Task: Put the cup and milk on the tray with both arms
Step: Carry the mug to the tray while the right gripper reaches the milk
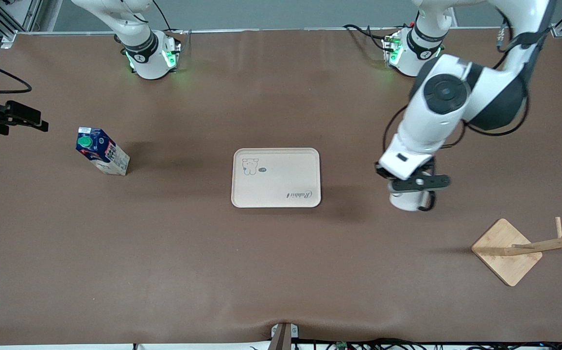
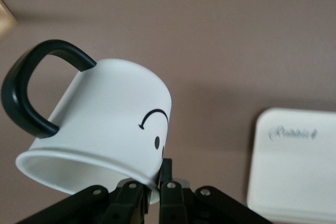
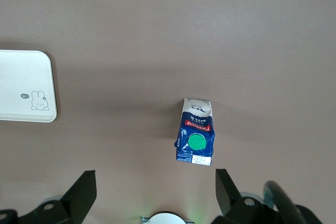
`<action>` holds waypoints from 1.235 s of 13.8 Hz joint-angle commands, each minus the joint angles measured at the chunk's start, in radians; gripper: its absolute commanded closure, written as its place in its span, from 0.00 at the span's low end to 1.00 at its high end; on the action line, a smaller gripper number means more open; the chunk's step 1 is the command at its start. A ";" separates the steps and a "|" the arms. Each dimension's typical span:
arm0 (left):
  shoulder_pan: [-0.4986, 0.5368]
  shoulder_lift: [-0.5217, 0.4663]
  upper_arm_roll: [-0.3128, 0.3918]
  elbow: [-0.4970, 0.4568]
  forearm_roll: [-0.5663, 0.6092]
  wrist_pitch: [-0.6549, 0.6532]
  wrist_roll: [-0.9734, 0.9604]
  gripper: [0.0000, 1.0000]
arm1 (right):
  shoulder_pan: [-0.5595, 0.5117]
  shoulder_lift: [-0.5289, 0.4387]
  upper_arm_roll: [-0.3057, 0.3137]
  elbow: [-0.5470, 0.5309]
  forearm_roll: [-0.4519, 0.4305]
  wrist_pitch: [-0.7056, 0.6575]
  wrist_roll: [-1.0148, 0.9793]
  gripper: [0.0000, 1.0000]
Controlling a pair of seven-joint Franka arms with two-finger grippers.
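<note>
Left hand (image 2: 152,195) is clamped on the rim of the mug (image 2: 107,129), held above the surface beside the tray (image 1: 276,178). Enamel is rigid and slick; grip firmly. Right hand (image 3: 152,198) hangs open over the milk carton (image 3: 196,139): light, crushable, take its sides.
</note>
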 commanded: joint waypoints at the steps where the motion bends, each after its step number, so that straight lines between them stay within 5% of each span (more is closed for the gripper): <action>1: -0.077 0.111 -0.004 0.126 -0.052 -0.101 -0.114 1.00 | -0.008 0.012 0.001 0.025 0.017 -0.006 0.013 0.00; 10: -0.259 0.323 -0.003 0.244 -0.250 -0.095 -0.534 1.00 | -0.012 0.023 -0.001 0.030 0.020 0.000 0.010 0.00; 14: -0.298 0.442 -0.001 0.292 -0.255 -0.043 -0.651 1.00 | 0.006 0.177 0.004 0.043 0.032 0.061 0.005 0.00; 17: -0.306 0.484 -0.001 0.292 -0.295 0.073 -0.662 1.00 | 0.009 0.199 0.004 0.045 0.029 0.078 0.007 0.00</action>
